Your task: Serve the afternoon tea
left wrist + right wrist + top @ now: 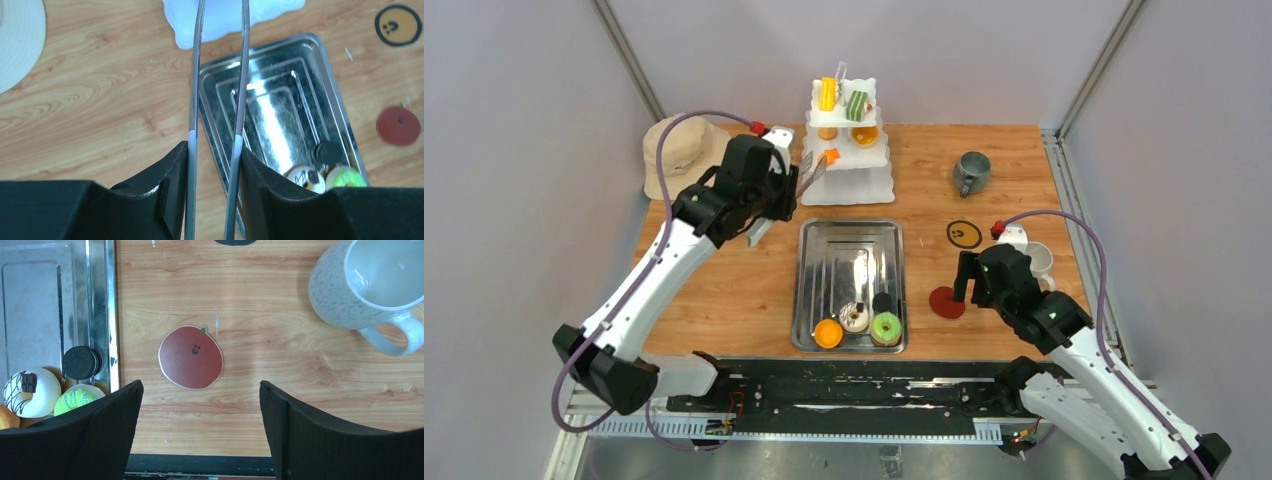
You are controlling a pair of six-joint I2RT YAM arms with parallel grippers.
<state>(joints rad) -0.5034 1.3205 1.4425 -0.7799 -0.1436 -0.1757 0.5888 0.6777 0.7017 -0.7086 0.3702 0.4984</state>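
Top external shows your left gripper (215, 155) clamped on the tongs (194, 100), nothing at their tips beside the tiered stand (864, 185); slacken early and they could drop onto the worktop (724, 280). Right gripper (200, 387) hangs open.

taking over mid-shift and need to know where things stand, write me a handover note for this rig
Left gripper: shut on tongs, nothing pinched at their tip beside the tiered stand.
Right gripper: open, empty, above the red coaster.
Done: yellow pastry and green pastry on the stand's top tier, an orange pastry on its middle tier.
Left: orange donut, white donut, green donut and black cookie in the steel tray; white mug and grey mug, neither on a coaster.
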